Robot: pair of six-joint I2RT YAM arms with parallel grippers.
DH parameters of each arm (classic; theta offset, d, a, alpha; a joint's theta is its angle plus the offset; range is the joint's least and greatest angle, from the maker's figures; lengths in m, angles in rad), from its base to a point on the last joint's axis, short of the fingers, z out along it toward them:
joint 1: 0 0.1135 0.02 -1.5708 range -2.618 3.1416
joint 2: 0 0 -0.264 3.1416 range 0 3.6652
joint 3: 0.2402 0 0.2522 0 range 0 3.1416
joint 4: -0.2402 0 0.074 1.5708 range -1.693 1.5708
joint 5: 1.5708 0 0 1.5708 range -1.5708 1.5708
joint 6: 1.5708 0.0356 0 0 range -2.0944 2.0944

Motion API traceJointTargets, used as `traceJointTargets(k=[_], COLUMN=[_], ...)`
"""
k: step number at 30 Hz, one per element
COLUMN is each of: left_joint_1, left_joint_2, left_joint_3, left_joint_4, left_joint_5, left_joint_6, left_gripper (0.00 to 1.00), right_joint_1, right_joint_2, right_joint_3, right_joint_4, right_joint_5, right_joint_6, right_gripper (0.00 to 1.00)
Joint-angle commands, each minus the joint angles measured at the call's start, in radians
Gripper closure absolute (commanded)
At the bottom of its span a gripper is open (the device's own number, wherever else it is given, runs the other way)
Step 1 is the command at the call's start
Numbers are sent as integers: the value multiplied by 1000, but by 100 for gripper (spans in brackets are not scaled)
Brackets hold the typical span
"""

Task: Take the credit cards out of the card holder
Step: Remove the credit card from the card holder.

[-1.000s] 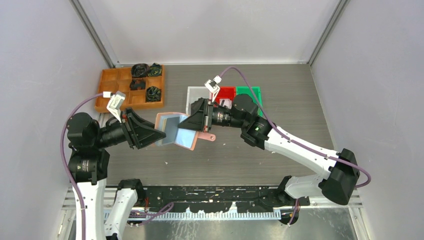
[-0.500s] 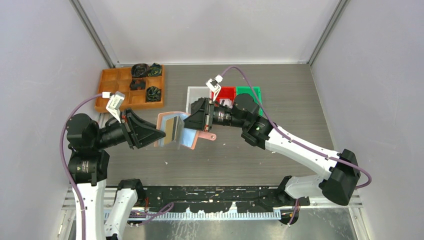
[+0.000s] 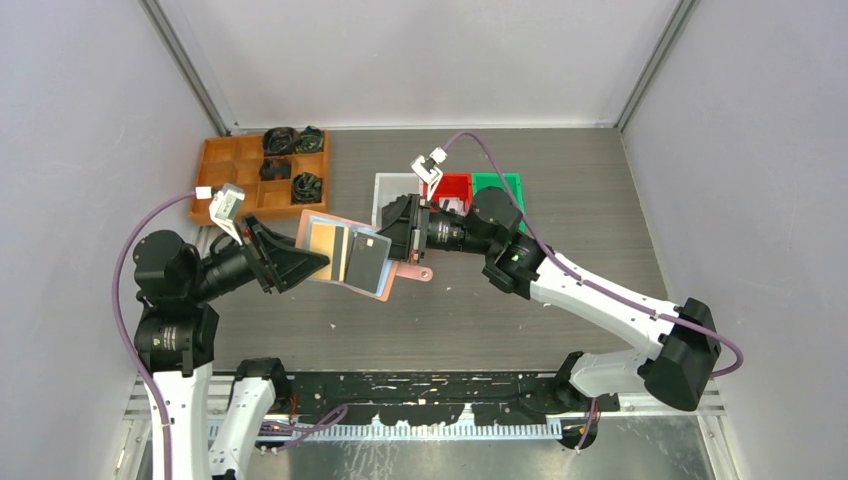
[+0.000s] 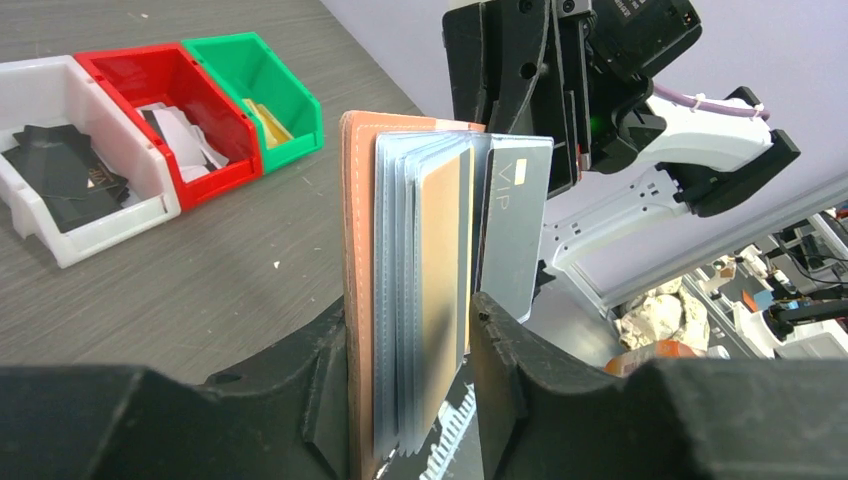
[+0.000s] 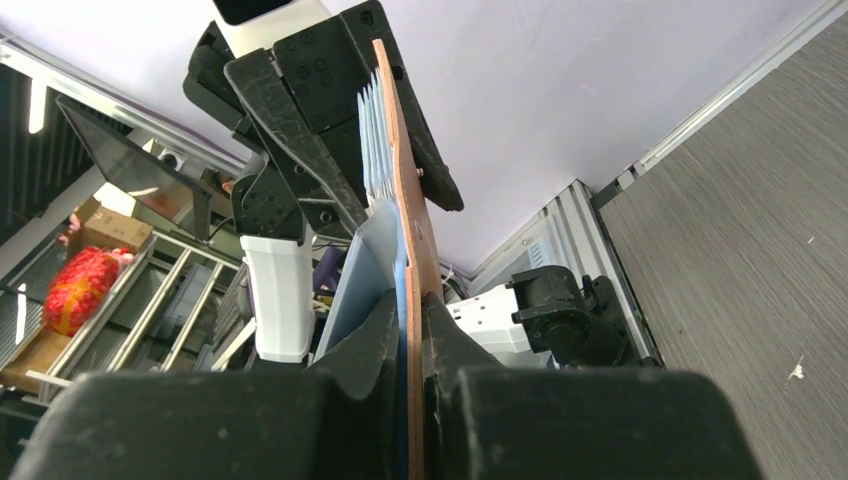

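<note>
With the left pincer (image 4: 410,335) still open around it, the right pincer (image 5: 405,322) squeezes the holder (image 3: 345,262), held up open so its cards (image 3: 367,258) show.

Left wrist camera. The left gripper (image 4: 410,325) is open around the bottom of the card holder (image 4: 358,260), which stands upright and edge-on. One black finger (image 4: 318,385) is beside the orange cover and the other is beside the sleeve side. Clear sleeves (image 4: 395,260) fan off the cover. A gold card (image 4: 442,250) sits among them, and a grey card marked VIP (image 4: 515,215) is outermost on the right. The right gripper (image 4: 512,100) looms just behind the holder's top, its hold hidden. On the grey table (image 4: 200,290), upper left, a white bin (image 4: 110,228), a red bin (image 4: 215,182) and a green bin (image 4: 300,125) stand touching in a row, with cards inside.
</note>
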Motion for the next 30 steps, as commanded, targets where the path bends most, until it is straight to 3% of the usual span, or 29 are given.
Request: traceJointTargets(k=[1,6,10,13,15,21,25,30], left_joint_1=[3,3,3,4,3,3,4,3], left_joint_2=[-8,-5,6,6,7,2,-14,-23], left_joint_3=[23,-9,-9,-8,4,22,11,-11], left_joint_4=[61,211,238,229,187,103,73,92], left_joint_5=[64,175,185,153,110,15,-50,-60], left_joint_6=[-24,-175,-200,-183,-142,-59,-22,-35], left_gripper=[61,75,88,92,94,99,100,100], right_joint_1=[8,11,12,6,-10,-148,-231,-237], right_joint_2=[-23,-4,6,-9,-30,-134,-205,-217], right_joint_3=[41,44,40,46,57,88,150,170], right_joint_4=[125,148,156,105,32,-232,-453,-395], right_joint_5=[-22,-33,-44,-44,-34,23,135,81], right_joint_6=[29,43,43,7,-40,-150,-265,-204], right_gripper=[99,99,97,83,63,35,29,31])
